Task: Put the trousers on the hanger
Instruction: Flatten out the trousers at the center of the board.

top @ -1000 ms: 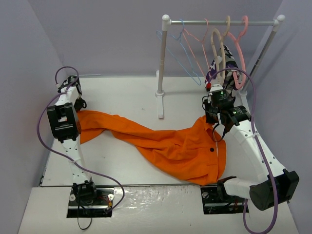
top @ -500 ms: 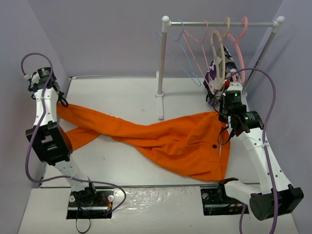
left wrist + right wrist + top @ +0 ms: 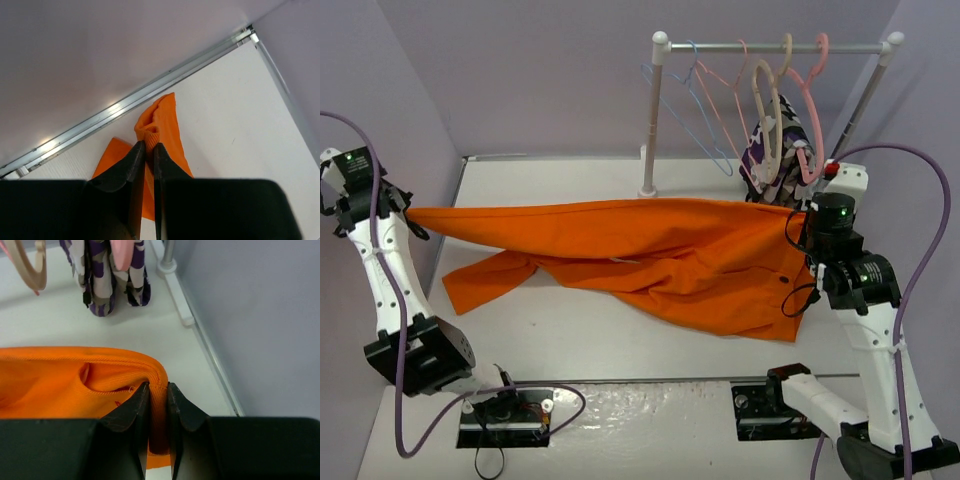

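Observation:
The orange trousers hang stretched between both arms above the table, one leg end drooping onto the surface at the left. My left gripper is shut on a leg cuff at the far left. On the right, my right gripper is shut on the waistband edge. The thin light-blue hanger hangs at the left end of the rack rail, behind the stretched cloth and apart from both grippers.
A white rack stands at the back with pink hangers, a beige hanger and a purple-white-black patterned garment. Its left post foot sits just behind the trousers. Lavender-grey walls close in left, right and back.
Both arms have risen and spread apart, lifting the trousers off the table and pulling them taut into a wide span. The left gripper went far left, the right went up and right.

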